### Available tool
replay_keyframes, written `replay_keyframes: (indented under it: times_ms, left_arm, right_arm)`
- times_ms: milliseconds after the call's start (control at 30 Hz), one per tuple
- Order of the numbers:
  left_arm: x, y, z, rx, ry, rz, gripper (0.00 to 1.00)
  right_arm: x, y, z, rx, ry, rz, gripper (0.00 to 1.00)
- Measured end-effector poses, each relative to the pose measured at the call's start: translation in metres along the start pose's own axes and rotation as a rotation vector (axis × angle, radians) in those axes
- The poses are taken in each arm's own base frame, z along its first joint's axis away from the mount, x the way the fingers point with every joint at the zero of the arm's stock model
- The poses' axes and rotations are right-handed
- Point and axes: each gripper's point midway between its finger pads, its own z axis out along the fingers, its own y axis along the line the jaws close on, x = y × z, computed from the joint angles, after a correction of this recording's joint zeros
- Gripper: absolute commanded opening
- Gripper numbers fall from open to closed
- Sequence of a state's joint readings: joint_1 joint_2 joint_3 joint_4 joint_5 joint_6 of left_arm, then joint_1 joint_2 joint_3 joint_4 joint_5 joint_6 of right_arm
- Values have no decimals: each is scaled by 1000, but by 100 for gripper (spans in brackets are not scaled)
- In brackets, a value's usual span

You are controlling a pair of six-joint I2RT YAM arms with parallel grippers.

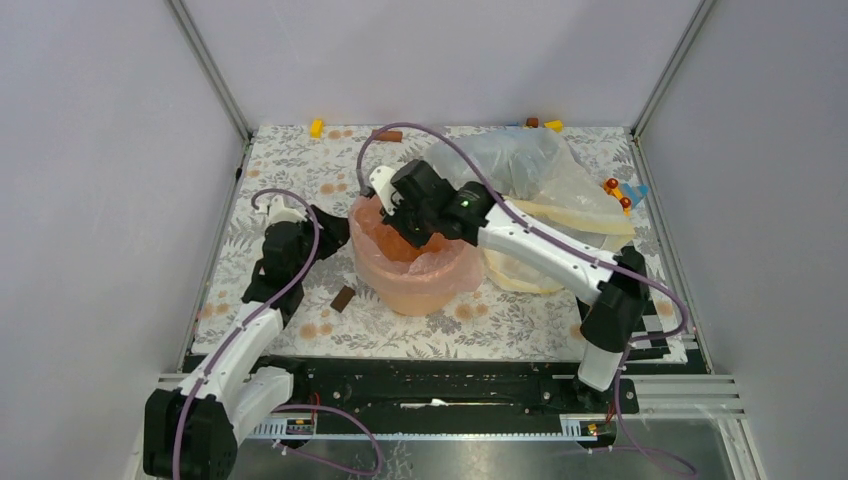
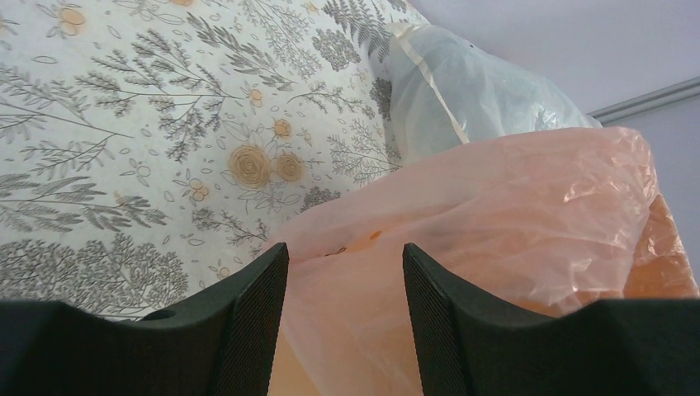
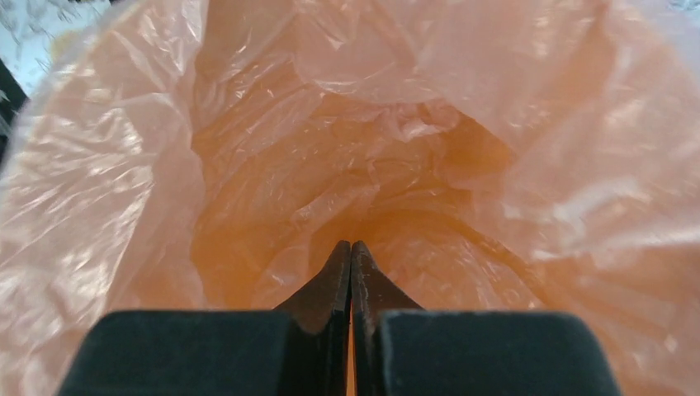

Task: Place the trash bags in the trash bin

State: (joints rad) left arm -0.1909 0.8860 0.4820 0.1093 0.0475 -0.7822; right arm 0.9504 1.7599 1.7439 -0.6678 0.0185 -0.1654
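Count: 1 bucket [image 1: 412, 300], 1 pink bag [image 1: 452, 266], 1 clear bag [image 1: 510, 160], 1 pale yellow bag [image 1: 565, 216]. 2 yellow blocks [image 1: 316, 127] [image 1: 553, 125], 3 brown blocks [image 1: 343, 298] [image 1: 390, 135] [image 1: 532, 122]. 1 red-and-blue toy [image 1: 622, 192], right edge. 2 arms [image 1: 258, 325] [image 1: 545, 250].

No legible text — none anywhere.

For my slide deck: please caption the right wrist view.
Right gripper, jaws shut, pointing down into the open pink trash bag, whose crinkly translucent walls fill the frame.

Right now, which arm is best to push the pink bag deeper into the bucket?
Probably the right. The right claw is shut, pointing down inside the pink bag lining the bucket. The left claw is open outside, beside the bucket's wall.
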Motion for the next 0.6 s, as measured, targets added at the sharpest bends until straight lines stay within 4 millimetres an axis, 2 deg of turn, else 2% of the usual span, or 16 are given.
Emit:
replay_keyframes:
  times_ms: [167, 367, 600]
  left_arm:
    - [11, -1, 14, 20, 54, -6, 56]
    - [31, 5, 28, 26, 133, -24, 55]
    - [34, 1, 33, 51, 147, -38, 54]
  right_arm:
    - [25, 3, 30, -7, 83, -47, 0]
    - [79, 6, 52, -11, 203, -73, 0]
    - [96, 11, 74, -36, 229, -67, 0]
